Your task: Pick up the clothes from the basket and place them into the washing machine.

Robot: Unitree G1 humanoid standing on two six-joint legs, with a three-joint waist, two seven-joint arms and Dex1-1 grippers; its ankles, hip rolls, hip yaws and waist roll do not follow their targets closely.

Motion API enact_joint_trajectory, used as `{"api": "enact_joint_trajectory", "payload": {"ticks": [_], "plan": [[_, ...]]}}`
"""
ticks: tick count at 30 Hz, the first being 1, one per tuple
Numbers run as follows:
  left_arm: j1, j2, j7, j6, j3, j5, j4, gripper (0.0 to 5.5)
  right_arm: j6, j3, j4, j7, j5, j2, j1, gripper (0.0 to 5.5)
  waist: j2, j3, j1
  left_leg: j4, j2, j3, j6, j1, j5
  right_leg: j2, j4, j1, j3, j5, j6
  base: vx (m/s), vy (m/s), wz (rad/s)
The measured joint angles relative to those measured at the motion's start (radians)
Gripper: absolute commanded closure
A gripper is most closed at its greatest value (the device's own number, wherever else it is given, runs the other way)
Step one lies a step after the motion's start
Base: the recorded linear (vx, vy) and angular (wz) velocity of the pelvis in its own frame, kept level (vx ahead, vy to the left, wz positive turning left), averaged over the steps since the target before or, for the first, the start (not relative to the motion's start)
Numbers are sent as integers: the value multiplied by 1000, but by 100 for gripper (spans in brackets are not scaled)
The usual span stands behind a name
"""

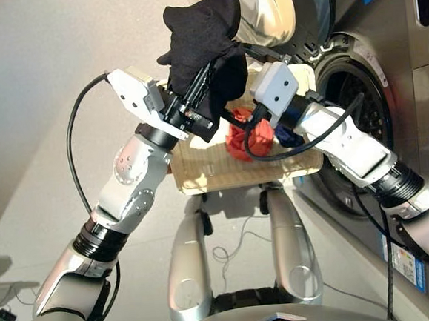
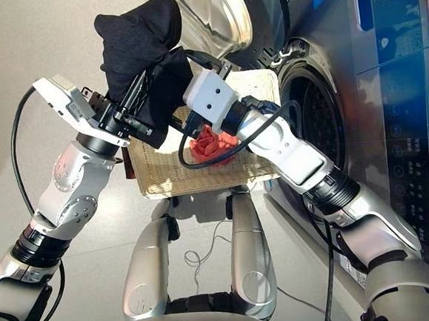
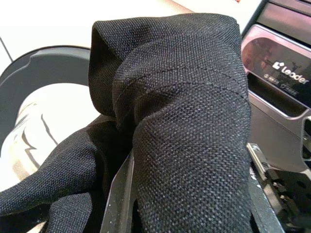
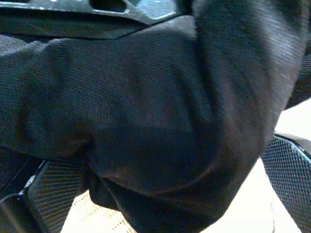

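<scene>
The left gripper (image 1: 194,95) is clamped on the black bundle (image 1: 203,39), which it holds raised above the basket (image 1: 200,169). The cloth stands roughly upright, its long axis running from the fingers up to a bunched top that leans toward the round glass door (image 1: 277,7). Just to the right, the right gripper (image 2: 182,77) presses into the lower side of the same cloth; whether its fingers are closed cannot be told. Below and beyond both grippers, the orange-red bundle (image 1: 244,139) lies in the basket with the dark blue bundle (image 1: 288,135) beside it. Further right stands the washing machine (image 2: 359,104), porthole open; its panel reads "Leader" (image 3: 290,77) in the left wrist view.
</scene>
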Motion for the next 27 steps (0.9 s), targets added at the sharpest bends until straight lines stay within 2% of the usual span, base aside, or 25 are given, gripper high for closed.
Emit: {"api": "enact_joint_trajectory", "payload": {"ticks": [5, 13, 22, 23, 24, 27], "plan": [[-37, 23, -1, 19, -48, -6, 5, 550, 5, 47, 67, 9, 0, 17, -51, 0, 0, 0, 0, 3, 0, -1, 1, 0, 0, 0, 0, 2, 0, 2, 0, 0, 0, 0], [-63, 28, -1, 20, -53, -5, 12, 550, 20, 50, 88, 7, -21, 51, -76, 0, 1, 0, 1, 3, 0, -1, 1, 0, 1, 0, -1, 2, 0, 3, 0, 0, 0, 0], [-67, 19, -2, 20, -65, -4, 34, 550, 20, 48, 88, 0, -119, 61, -76, 0, 2, -1, 0, 6, -1, 2, 1, 0, 1, 1, -1, 2, 3, 5, 0, 0, 0, 0], [-67, 19, -2, 20, -65, -3, 34, 550, 20, 48, 88, -3, -119, 62, -76, 216, 2, -1, 0, 6, 0, 2, 1, 0, 1, 1, -1, 2, 4, 5, 0, 0, 0, 0], [-68, 17, -2, 20, -65, -3, 34, 550, 20, 49, 88, -3, -119, 62, -75, 550, 3, -1, 0, 6, 0, 2, 1, 0, 1, 1, -1, 2, 4, 5, 0, 0, 0, 0], [-91, 0, -1, 19, -64, 6, 36, 550, 19, 50, 88, -15, -121, 77, -74, 550, 3, -2, 0, 6, 0, 2, 1, 0, 1, 1, -1, 1, 4, 5, 0, 0, 0, 0]]}}
